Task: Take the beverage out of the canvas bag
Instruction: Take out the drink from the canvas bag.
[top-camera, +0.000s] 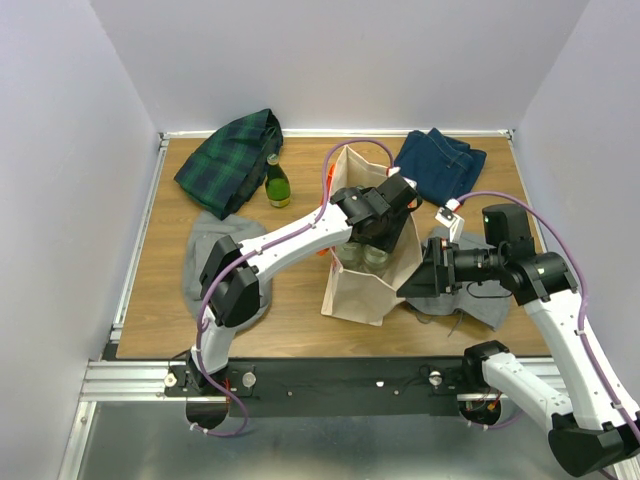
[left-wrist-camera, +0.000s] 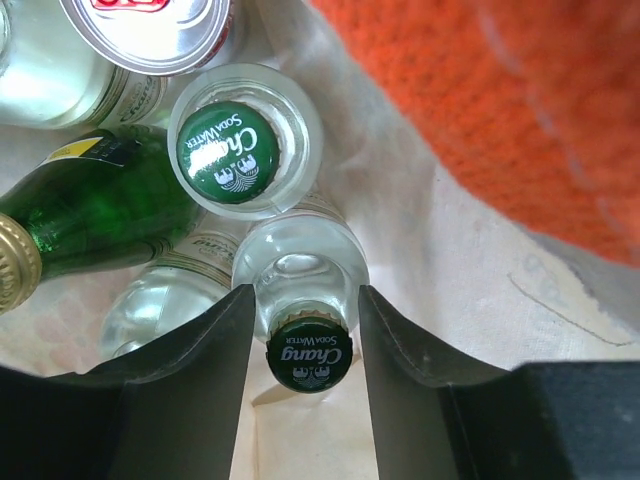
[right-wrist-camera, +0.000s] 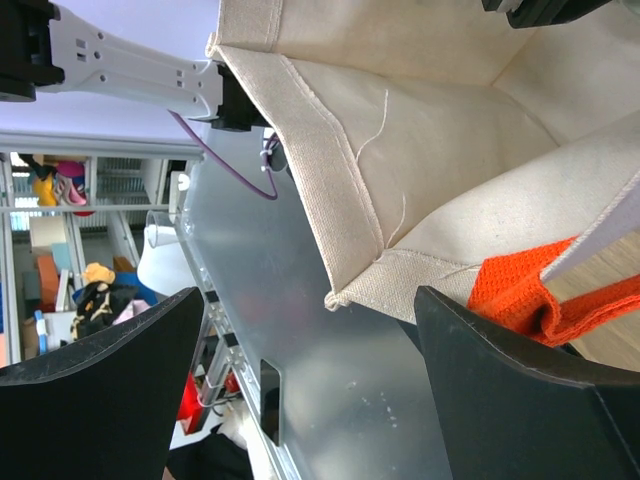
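L gripper (left-wrist-camera: 305, 300) down in bag (left-wrist-camera: 440, 240), fingers astride a soda bottle (left-wrist-camera: 308, 358).
Jaws narrow, one each side of the cap w/ slim gaps, not clamped. Also in bag: 2nd soda bottle (left-wrist-camera: 232, 150) just behind, green bottle (left-wrist-camera: 100, 205) leaning, can (left-wrist-camera: 150, 25) at far end. R gripper (right-wrist-camera: 310, 300) spread wide, bag's top corner betw. its fingers.

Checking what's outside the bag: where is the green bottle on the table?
Top view: the green bottle stands back left, beside the plaid cloth, left of the canvas bag.
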